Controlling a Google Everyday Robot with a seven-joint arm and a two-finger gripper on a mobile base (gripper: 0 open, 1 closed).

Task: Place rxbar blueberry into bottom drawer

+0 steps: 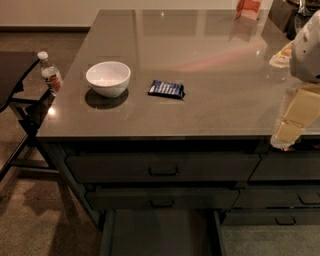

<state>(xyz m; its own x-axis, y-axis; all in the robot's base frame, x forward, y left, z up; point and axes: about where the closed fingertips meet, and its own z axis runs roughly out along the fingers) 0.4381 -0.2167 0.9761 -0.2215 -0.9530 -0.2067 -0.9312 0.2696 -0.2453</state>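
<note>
The rxbar blueberry (166, 89), a small flat dark blue bar with white lettering, lies on the grey counter (210, 65) just right of a white bowl (108, 78). The bottom drawer (161, 232) is pulled open below the counter's front, showing a plain flat tray under two shut handled drawers. My gripper (292, 122) is at the right edge of the view, above the counter's front right part, well to the right of the bar and holding nothing that I can see.
A small water bottle (50, 73) stands at the counter's left edge. A dark chair or stand (17, 95) is on the left. An orange box (248, 8) and other items sit at the far right back. More shut drawers (285, 170) are at the right.
</note>
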